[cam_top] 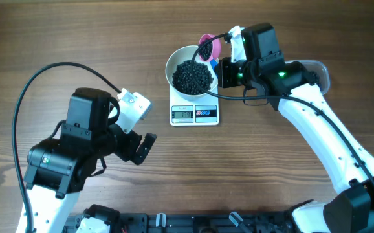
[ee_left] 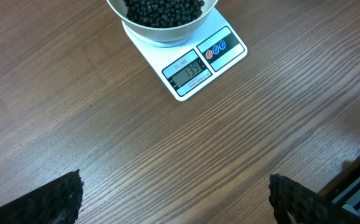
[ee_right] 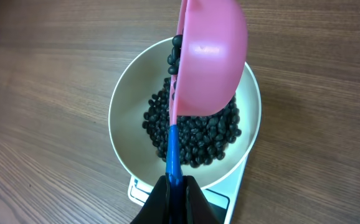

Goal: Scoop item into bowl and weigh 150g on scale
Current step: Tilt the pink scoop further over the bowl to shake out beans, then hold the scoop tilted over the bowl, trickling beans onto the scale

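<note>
Surface: brown wood-grain table point(cam_top: 77, 39), filling every view to the edges, with a black rail point(cam_top: 174, 223) along the near side. No more of the room in frame.

On the far half, near the middle: white scale point(cam_top: 195, 114), display facing the robot and reading 139 in the left wrist view. On the scale: white bowl point(cam_top: 173, 68), upright, covering most of the platform. In the bowl: dark heap of the item point(cam_top: 193, 76), lying below the rim.

At the bowl: right gripper point(ee_right: 175, 190), fingers pressed together on the blue handle of a pink scoop point(ee_right: 211, 56). Scoop held over the far-right rim, tipped on its side with the mouth toward the bowl. Several beads at its lip, directly above the heap.

Near side, left of the scale: left gripper point(ee_left: 174, 205), spread wide, pinching nothing, high over bare wood, well apart from scale and bowl.
</note>
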